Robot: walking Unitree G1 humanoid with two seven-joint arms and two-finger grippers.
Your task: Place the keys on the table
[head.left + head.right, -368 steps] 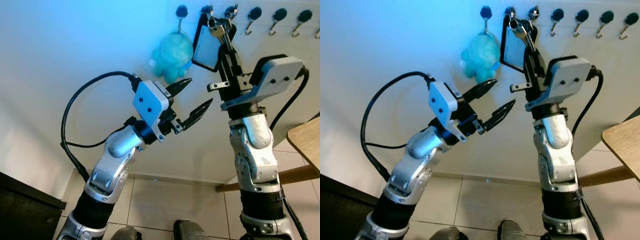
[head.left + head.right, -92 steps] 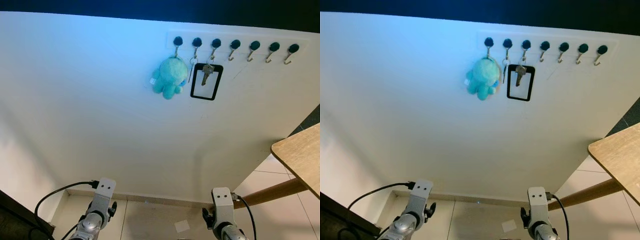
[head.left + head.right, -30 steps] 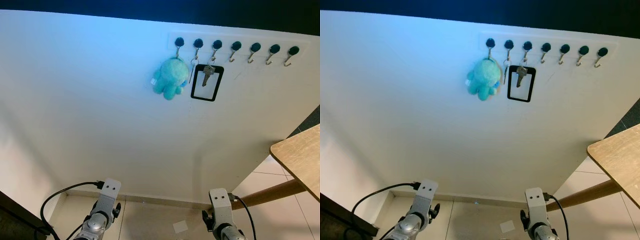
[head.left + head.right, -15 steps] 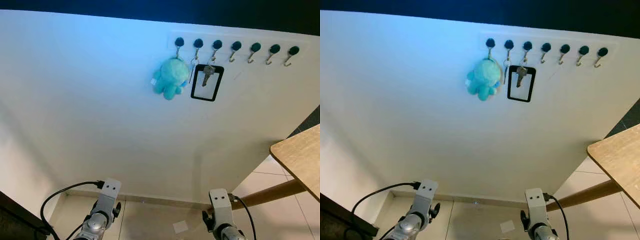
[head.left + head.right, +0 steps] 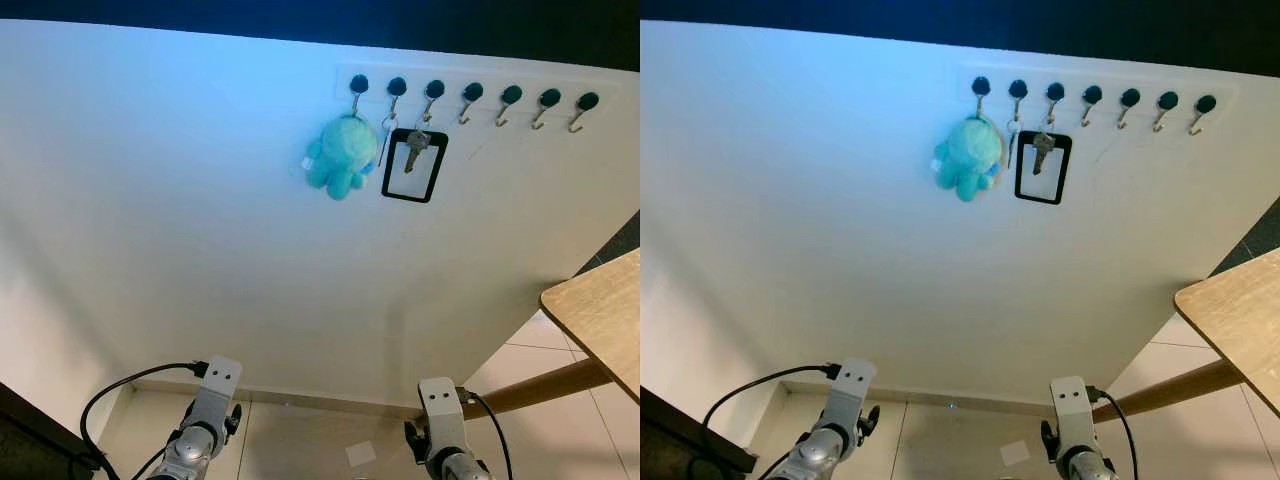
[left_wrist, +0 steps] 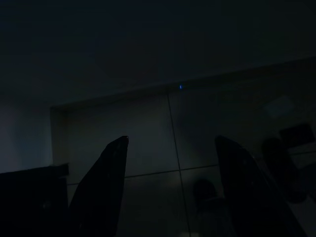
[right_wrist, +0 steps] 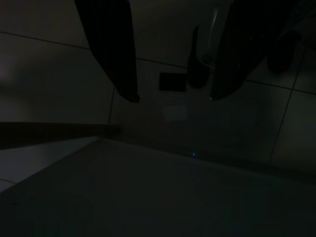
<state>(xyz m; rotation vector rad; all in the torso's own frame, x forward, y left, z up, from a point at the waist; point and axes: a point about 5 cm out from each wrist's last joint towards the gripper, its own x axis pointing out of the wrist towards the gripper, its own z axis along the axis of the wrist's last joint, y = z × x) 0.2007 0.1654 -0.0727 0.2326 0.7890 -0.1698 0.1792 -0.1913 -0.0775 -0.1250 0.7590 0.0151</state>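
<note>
Left eye view shows the keys hanging on the third hook of the hook rail, in front of a black-framed card holder and just beside a teal plush toy; nothing here has changed over the last few seconds, while some twelve seconds ago both arms were raised at the hooks and have since come down, with only their wrists at the bottom edge. The keys were evidently not taken, so the pick has yet to succeed. Right eye view gives the same wall, with the corner of the wooden table well apart to the right and lower, where the keys should end up. Left wrist view is very dark: the left gripper hangs idle over the tiled floor, its two fingers spread apart with nothing between them. Right wrist view is equally dim: the right gripper also points at the floor, fingers apart and empty, so another reach up to the hook looks necessary.
</note>
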